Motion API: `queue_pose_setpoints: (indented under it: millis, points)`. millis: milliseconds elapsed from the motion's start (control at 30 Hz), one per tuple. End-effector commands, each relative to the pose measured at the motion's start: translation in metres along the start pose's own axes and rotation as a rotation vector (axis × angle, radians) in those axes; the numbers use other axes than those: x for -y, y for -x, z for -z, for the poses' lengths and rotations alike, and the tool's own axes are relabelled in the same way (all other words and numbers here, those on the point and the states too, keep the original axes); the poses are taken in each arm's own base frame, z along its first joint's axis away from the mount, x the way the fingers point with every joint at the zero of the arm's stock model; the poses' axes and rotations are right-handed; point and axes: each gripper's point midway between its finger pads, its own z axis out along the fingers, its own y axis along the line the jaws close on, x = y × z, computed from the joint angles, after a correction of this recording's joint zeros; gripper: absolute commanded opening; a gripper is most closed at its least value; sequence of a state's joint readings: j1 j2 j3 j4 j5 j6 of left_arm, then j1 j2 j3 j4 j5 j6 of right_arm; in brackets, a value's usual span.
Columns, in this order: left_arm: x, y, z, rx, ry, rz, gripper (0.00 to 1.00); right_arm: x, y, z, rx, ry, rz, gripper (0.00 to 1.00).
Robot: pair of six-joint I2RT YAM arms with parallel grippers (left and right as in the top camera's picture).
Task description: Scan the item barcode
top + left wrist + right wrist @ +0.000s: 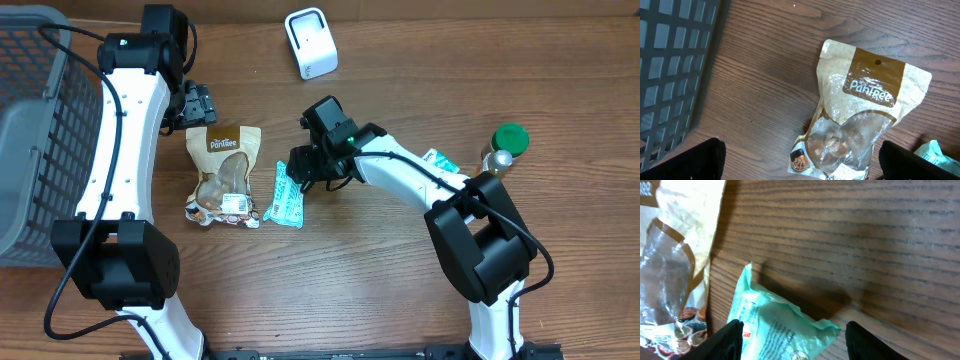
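A mint-green printed packet [285, 197] lies flat on the wooden table, right of a tan Pantree snack pouch [225, 170]. My right gripper [303, 170] is low over the packet's upper end. In the right wrist view its fingers [729, 341] stand on either side of the packet [775, 325], with a gap on the right side, so the right gripper [795, 342] is open. My left gripper [196, 104] hangs wide open above the pouch's top edge; in the left wrist view the left gripper [800, 162] straddles the pouch [865, 115] without touching it. A white scanner [311, 42] stands at the back.
A grey wire basket [30, 130] fills the left side and shows in the left wrist view as the basket [670, 65]. A green-capped bottle [508, 140] stands at the right, with another green packet [440, 160] partly under my right arm.
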State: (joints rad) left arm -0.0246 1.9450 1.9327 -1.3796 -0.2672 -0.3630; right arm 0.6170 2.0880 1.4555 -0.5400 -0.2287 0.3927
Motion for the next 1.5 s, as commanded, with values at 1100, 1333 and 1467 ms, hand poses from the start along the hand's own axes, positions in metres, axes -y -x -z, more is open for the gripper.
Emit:
queue_pose_setpoints:
  millis: [1100,1333,1467]
  points:
    - [-0.002,0.005,0.008,0.03,0.002,0.002,1.0,0.02,-0.02,-0.017,-0.009,-0.021,-0.197,0.19]
    - [-0.002,0.005,0.008,0.03,0.001,0.002,1.0,0.03,-0.019,-0.015,-0.015,-0.034,-0.216,0.06]
    - [-0.002,0.005,0.008,0.03,0.001,0.002,0.99,0.035,-0.018,-0.013,-0.016,-0.041,-0.228,0.04]
